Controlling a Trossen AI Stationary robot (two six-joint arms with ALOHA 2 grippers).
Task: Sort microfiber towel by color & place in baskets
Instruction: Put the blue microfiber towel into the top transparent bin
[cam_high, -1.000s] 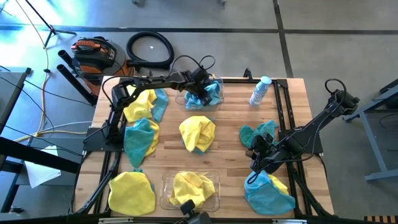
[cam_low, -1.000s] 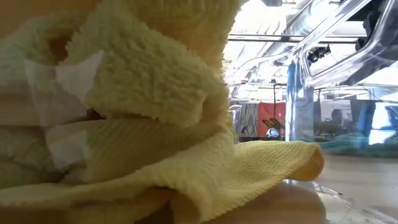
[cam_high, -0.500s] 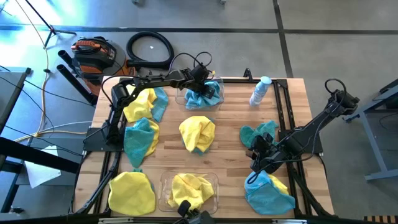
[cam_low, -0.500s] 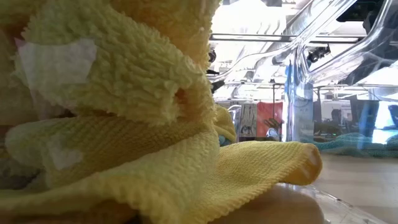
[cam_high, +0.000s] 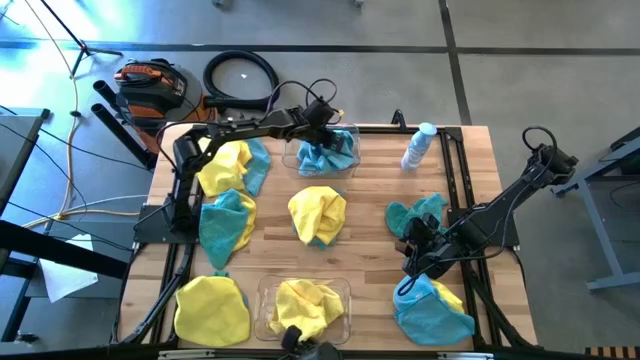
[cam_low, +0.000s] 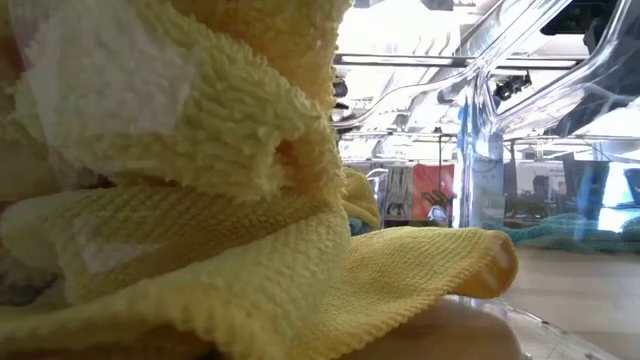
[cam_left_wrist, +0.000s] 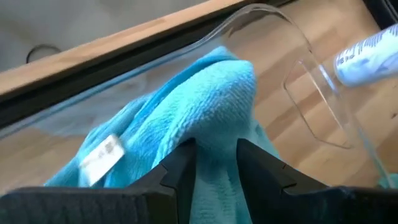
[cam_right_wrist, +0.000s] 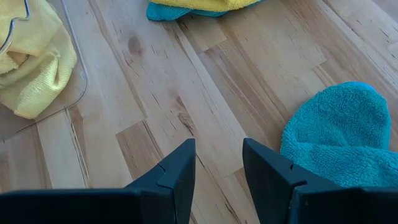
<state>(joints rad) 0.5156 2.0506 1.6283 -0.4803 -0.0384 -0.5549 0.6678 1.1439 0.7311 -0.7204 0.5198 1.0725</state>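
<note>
Teal towel (cam_high: 328, 152) fills your far basket (cam_high: 347, 165), the left gripper (cam_high: 318, 118) above its rim, a bottle (cam_high: 418, 147) just beside; yellow towels (cam_high: 299, 303) fill the near basket (cam_high: 264, 305). Low down, yellow cloth (cam_low: 200, 180) blocks you. Left wrist: fingers (cam_left_wrist: 180, 171) slightly parted over teal. Right gripper (cam_right_wrist: 216, 168) hangs parted above bare wood (cam_right_wrist: 186, 93), holding nothing.

Overhead view spans the table (cam_high: 370, 215); low view sits against yellow towel (cam_low: 200, 200).
</note>
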